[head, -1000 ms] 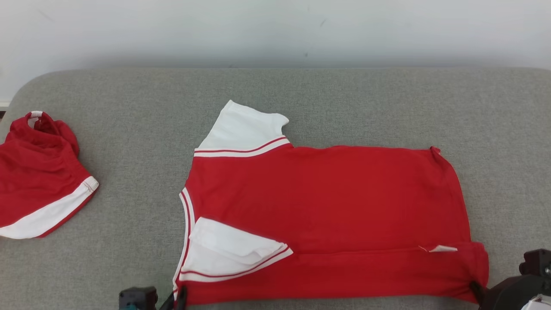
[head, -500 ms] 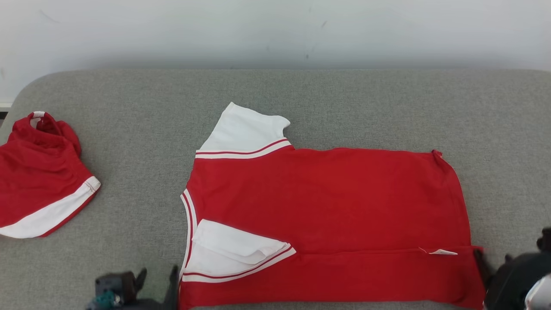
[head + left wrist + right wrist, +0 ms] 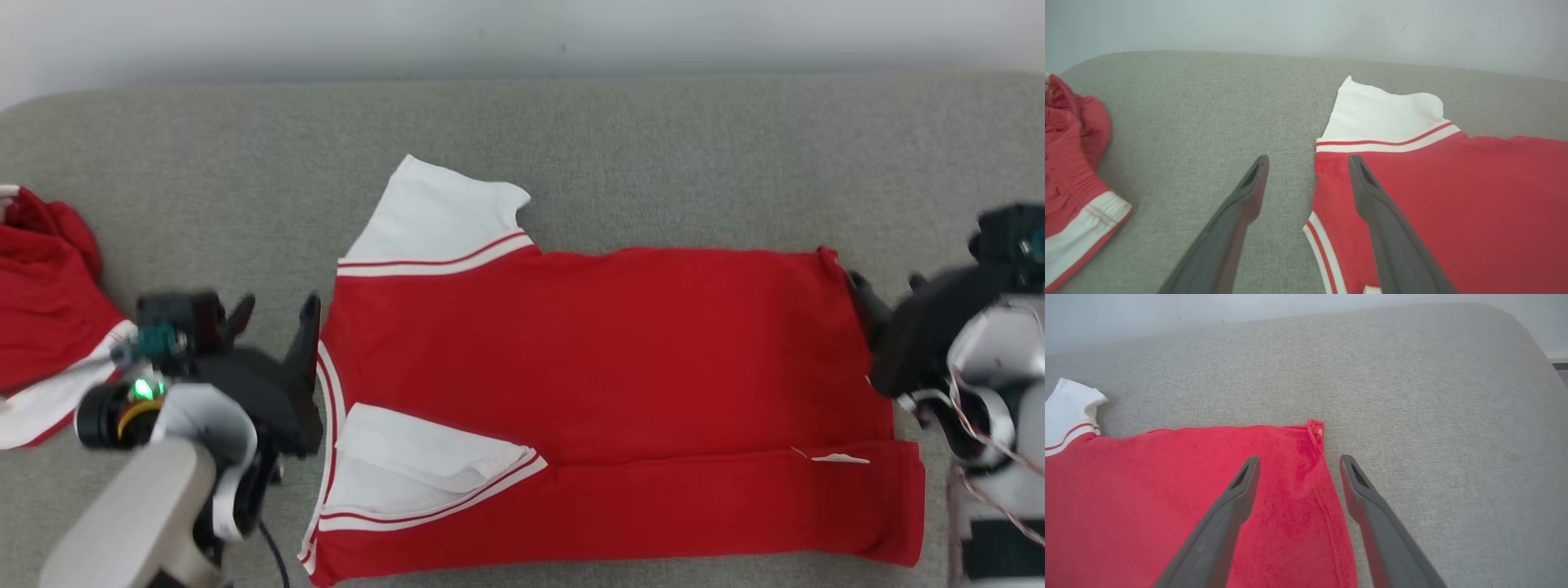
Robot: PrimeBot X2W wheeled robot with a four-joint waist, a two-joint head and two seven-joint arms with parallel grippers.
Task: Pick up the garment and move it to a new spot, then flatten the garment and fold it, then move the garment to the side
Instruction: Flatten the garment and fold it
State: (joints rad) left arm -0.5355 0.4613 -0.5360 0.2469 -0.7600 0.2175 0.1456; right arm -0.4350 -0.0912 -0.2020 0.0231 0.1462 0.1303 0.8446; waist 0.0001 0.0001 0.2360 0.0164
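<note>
**A:** Where does the left gripper [image 3: 276,306] stand?

**B:** At the collar end of the red short-sleeved shirt with white sleeves [image 3: 604,359]. Its 2 dark fingers are spread wide and hold nothing. In its wrist view, 1 finger is over the shirt's red shoulder and the other is over the grey woven cushion [image 3: 653,163] just beside the edge. I cannot tell whether either tip touches.

**A:** And the right gripper [image 3: 883,282]?

**B:** Likewise parted wide and empty, at the hem end. It straddles the hem's edge near the far corner, with 1 finger above red cloth and 1 above bare grey fabric.

**A:** How does the shirt lie?

**B:** Flat in the middle of the cushion, collar end toward the robot's left. The near long edge is folded over onto the body as a band, and the near white sleeve [image 3: 424,465] is folded in on top. The far white sleeve [image 3: 441,220] sticks out flat. A small white label [image 3: 837,459] shows by the fold near the hem.

**A:** Anything else?

**B:** A crumpled red garment with a white band [image 3: 41,327] sits at the cushion's left end, well apart from the shirt. A pale wall [image 3: 522,33] runs behind.
</note>
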